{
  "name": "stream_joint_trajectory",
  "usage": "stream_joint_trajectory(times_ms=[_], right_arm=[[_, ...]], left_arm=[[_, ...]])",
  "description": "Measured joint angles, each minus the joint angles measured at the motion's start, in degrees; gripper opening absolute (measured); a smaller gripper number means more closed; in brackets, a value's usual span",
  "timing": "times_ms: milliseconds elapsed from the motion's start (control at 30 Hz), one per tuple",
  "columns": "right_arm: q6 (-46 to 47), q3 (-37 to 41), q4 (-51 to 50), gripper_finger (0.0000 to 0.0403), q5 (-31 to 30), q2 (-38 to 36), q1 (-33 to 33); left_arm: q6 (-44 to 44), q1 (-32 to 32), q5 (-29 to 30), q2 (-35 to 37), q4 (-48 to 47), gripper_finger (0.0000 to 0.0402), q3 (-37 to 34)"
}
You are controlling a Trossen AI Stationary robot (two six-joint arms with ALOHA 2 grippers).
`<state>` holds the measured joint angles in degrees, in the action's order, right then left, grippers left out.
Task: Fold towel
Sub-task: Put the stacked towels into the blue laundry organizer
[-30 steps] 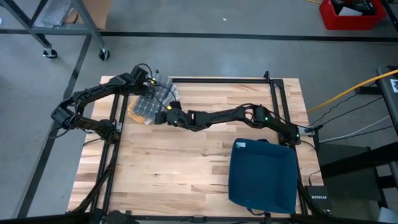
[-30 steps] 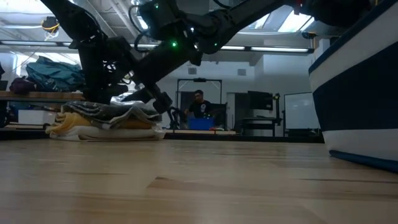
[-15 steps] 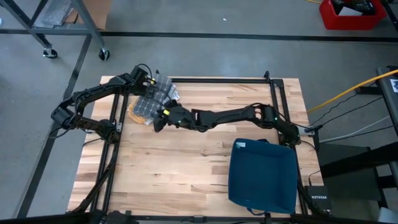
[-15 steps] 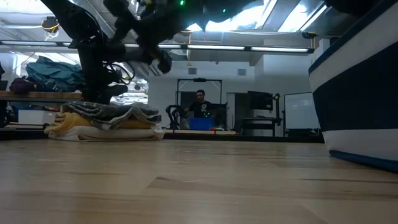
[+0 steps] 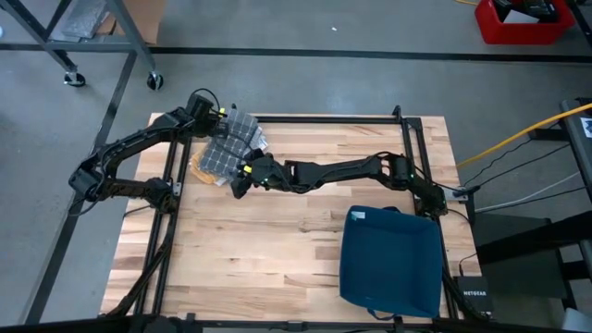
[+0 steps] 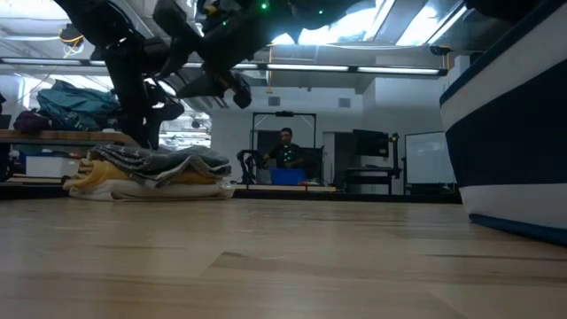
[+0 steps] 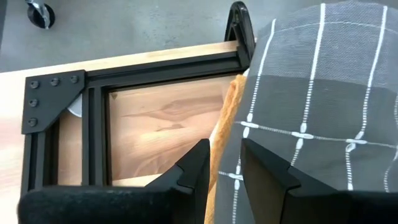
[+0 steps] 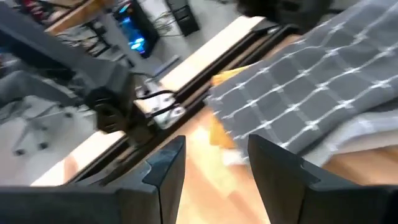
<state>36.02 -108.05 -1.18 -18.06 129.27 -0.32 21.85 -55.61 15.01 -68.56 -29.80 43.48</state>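
A stack of folded towels point(image 5: 225, 153) lies at the table's far left: a grey checked towel point(image 7: 323, 106) on top of an orange one point(image 7: 225, 118), with a pale layer at the bottom point(image 6: 151, 188). My left gripper point(image 7: 225, 167) hangs just above the stack's far left side point(image 6: 152, 126); its fingers stand a narrow gap apart with nothing between them. My right gripper point(image 5: 237, 181) hovers open, well above the table point(image 6: 232, 89), beside the stack's right side, and holds nothing point(image 8: 214, 158).
A dark blue bin point(image 5: 388, 264) stands at the table's near right. A black metal frame point(image 5: 404, 129) runs around the table's edges; its far left corner point(image 7: 53, 102) is close to the stack. Bare wood point(image 5: 268, 250) lies between stack and bin.
My right gripper has risen further above the table at the stack's right side, rolling about its own axis and drifting a little toward the table's left edge. My left gripper has rolled slightly above the stack. The towels lie as before.
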Motion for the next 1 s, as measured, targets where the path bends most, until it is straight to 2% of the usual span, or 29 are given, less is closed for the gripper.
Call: stream_joint_trajectory(times_ms=[100,267,433,633,800,1000], right_arm=[[-0.03,0.0,0.25,0.0177,3.8,0.0,0.0],[-0.68,0.0,0.79,0.0177,6.16,-0.4,0.54],[-6.69,0.04,-0.85,0.0177,5.3,-3.64,1.57],[-12.51,0.02,-6.98,0.0177,0.92,-10.49,1.46],[-16.26,0.02,-12.7,0.0177,-1.85,-15.71,1.46],[-18.17,-0.01,-17.12,0.0177,-2.01,-19.69,1.46]], left_arm=[[-0.02,0.0,0.45,-0.31,0.08,0.0081,0.0],[-1.22,0.13,0.77,-0.43,-0.61,0.0079,0.0],[-2.81,0.96,0.82,-0.45,-3.16,0.0053,0.0],[-5.83,2.38,1.83,-0.45,-5.18,0.0007,-0.73],[-6.85,4.68,6.11,-0.61,-4.24,0.0003,-3.37],[-2.11,6.05,7.92,-2.31,-2.71,0.0002,-7.16]])
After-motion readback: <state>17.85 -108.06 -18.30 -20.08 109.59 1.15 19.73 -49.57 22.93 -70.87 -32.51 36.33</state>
